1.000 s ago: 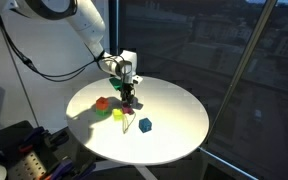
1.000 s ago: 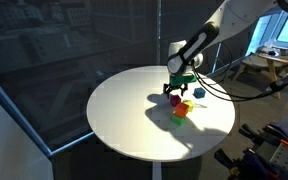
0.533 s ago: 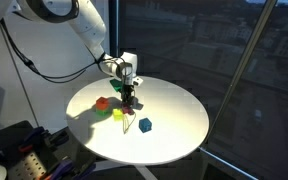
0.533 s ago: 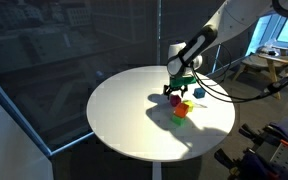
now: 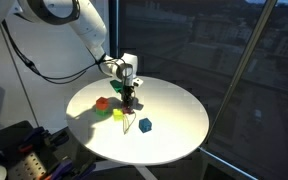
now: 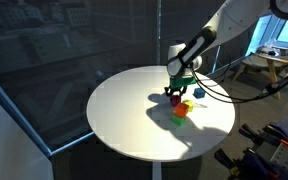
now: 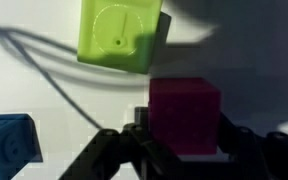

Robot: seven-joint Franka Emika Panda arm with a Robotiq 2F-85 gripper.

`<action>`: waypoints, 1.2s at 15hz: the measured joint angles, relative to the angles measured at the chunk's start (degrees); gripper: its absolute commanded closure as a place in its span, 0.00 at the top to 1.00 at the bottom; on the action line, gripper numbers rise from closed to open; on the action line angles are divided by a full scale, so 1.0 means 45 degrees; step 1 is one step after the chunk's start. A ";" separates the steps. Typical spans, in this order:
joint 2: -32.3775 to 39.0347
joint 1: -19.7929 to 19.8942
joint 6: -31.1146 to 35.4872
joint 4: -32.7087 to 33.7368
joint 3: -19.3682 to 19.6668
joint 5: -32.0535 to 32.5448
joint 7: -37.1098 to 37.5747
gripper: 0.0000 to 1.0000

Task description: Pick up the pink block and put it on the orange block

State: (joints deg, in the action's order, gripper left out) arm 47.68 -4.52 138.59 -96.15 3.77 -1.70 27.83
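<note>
A white robot arm (image 5: 84, 30) reaches down over a round white table (image 5: 174, 105) set against dark window glass, its black two-finger gripper (image 5: 130, 97) lowered to the tabletop among a small cluster of coloured cubes. In the wrist view the gripper (image 7: 184, 138) straddles the small magenta-pink cube (image 7: 184, 115), which sits between the two dark fingers (image 7: 236, 140). The jaws stand close against the cube's opposite sides, but the pictures do not settle whether they are clamped on it or only flanking it. The pink cube appears to rest on the table surface, and in an exterior view it shows as a spot of magenta (image 6: 174, 100) directly beneath the gripper (image 6: 176, 92). The small orange-red cube (image 5: 101, 102) sits on a green cube near the gripper, apart from the pink cube and towards the side the arm comes in from. It lies outside the wrist view. A yellow-green cube (image 5: 118, 114) rests near the orange-red one, towards the table's near edge. In the wrist view the yellow-green cube (image 7: 119, 35) lies just beyond the pink cube with their corners almost touching. A blue cube (image 5: 145, 124) stands apart from the others, and the wrist view catches it (image 7: 9, 150) in the lower corner.
</note>
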 measured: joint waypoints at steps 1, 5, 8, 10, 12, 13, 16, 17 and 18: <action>0.0001 0.0000 -0.0058 0.0024 0.0000 -0.0005 0.0000 0.32; -0.0039 0.0000 -0.0390 0.0086 0.0002 -0.0031 0.0000 0.30; -0.0314 0.0000 -0.0655 0.0078 0.0007 -0.0051 0.0000 0.30; -0.0638 0.0000 -0.0877 0.0043 0.0014 -0.0051 0.0000 0.30; -0.1003 0.0000 -0.1038 -0.0022 0.0020 -0.0051 0.0000 0.30; -0.1171 -0.0001 -0.1137 -0.0046 0.0020 -0.0051 0.0000 0.30; -0.1697 -0.0015 -0.1397 -0.0209 0.0020 -0.0051 0.0000 0.30; -0.1891 -0.0022 -0.1434 -0.0324 0.0020 -0.0051 0.0000 0.30; -0.2096 -0.0033 -0.1483 -0.0459 0.0020 -0.0051 0.0000 0.30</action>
State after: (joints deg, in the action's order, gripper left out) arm 38.25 -4.67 131.91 -98.22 3.86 -1.93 27.83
